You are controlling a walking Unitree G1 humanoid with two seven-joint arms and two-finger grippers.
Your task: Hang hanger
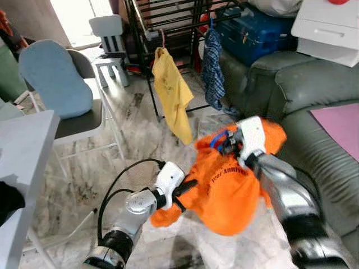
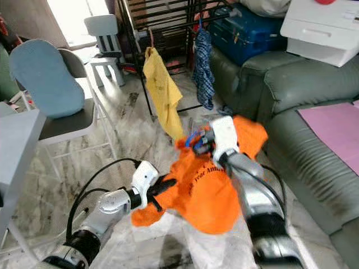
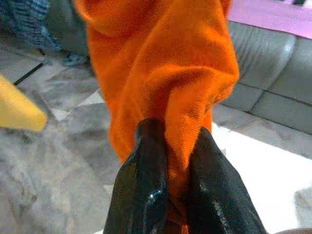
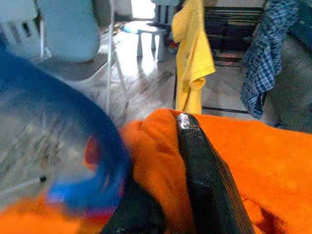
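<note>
soft orange cotton t-shirt [image 1: 224, 185] on a blue plastic hanger [image 4: 73, 165] hangs just short of the black metal drying rack [image 1: 168, 17]. left gripper [image 3: 170, 161] fingers pinch its hem, right gripper [image 1: 231, 143] fingers clamp the collar. light and floppy, so i'd carry it by the stiff hanger.

Right eye view. The left gripper [image 2: 166, 185] pinches the lower edge of an orange T-shirt [image 2: 210, 190] held above the marble floor [image 2: 140, 140]. The right gripper [image 2: 202, 143] grips the shirt's top at a blue hanger [image 2: 193, 138]. Behind, a yellow shirt [image 2: 161, 92] and a blue checked cloth [image 2: 203, 67] hang from a black rack [image 2: 162, 19]. A green sofa [image 2: 303, 106] stands at right, a grey chair [image 2: 53, 84] at left.
</note>
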